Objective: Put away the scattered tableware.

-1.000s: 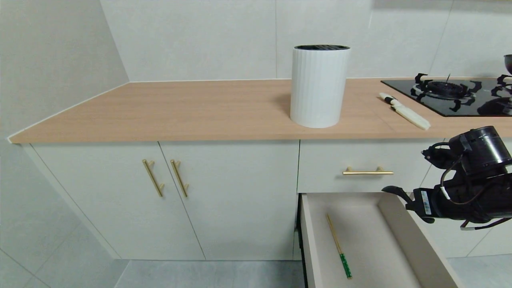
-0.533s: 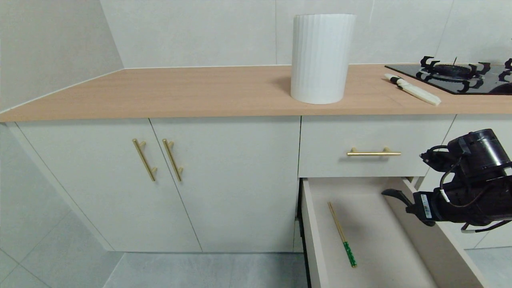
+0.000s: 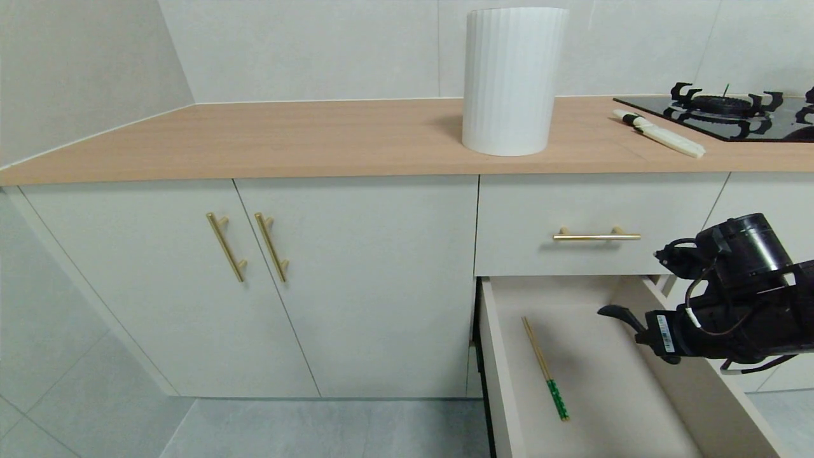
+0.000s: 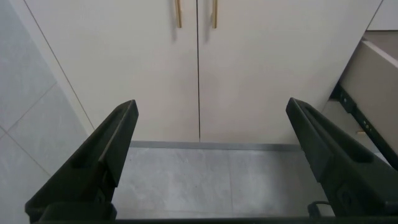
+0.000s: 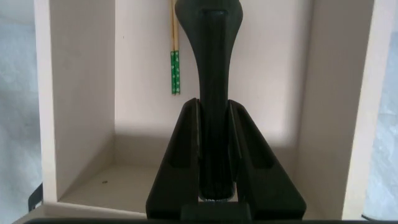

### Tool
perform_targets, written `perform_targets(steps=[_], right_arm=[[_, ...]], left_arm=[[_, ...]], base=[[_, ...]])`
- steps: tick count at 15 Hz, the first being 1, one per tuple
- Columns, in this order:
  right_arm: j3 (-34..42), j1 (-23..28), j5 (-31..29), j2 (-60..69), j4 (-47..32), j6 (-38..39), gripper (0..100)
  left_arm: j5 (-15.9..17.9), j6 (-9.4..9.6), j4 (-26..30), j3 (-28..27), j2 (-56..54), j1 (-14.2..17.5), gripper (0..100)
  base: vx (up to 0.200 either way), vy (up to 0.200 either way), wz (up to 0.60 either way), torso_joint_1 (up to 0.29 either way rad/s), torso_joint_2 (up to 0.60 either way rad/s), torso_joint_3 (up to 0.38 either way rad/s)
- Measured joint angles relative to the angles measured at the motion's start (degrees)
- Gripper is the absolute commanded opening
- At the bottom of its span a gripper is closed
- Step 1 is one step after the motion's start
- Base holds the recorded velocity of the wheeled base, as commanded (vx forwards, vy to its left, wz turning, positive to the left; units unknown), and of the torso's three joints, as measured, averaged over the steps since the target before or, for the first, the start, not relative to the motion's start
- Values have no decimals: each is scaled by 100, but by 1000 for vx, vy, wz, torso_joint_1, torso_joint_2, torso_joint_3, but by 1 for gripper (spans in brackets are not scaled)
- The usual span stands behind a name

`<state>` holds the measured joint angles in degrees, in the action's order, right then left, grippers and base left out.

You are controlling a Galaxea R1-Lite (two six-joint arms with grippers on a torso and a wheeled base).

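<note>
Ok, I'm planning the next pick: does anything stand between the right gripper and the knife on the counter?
Yes. The right gripper hangs low over the open drawer, while the knife lies up on the countertop; the closed upper drawer front and the counter's edge stand between. Nothing on the counter touches the knife.

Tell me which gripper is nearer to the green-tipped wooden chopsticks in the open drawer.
Right. The right gripper hangs over the open drawer holding the chopsticks; the left gripper faces the cabinet doors, outside it.
</note>
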<state>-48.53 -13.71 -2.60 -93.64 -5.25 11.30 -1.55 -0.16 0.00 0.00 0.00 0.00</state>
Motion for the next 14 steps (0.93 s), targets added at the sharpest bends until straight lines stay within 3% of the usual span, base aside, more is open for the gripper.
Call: perform_targets(steps=[8, 14], right_arm=[[471, -213, -477, -2007, 2498, 57, 0], [510, -179, -482, -3120, 3181, 66, 0]], left_arm=[[-1, 0, 0, 0, 0, 0, 100], [-1, 0, 2, -2, 0, 0, 100]], base=[[0, 0, 0, 0, 0, 0], [0, 0, 0, 0, 0, 0]])
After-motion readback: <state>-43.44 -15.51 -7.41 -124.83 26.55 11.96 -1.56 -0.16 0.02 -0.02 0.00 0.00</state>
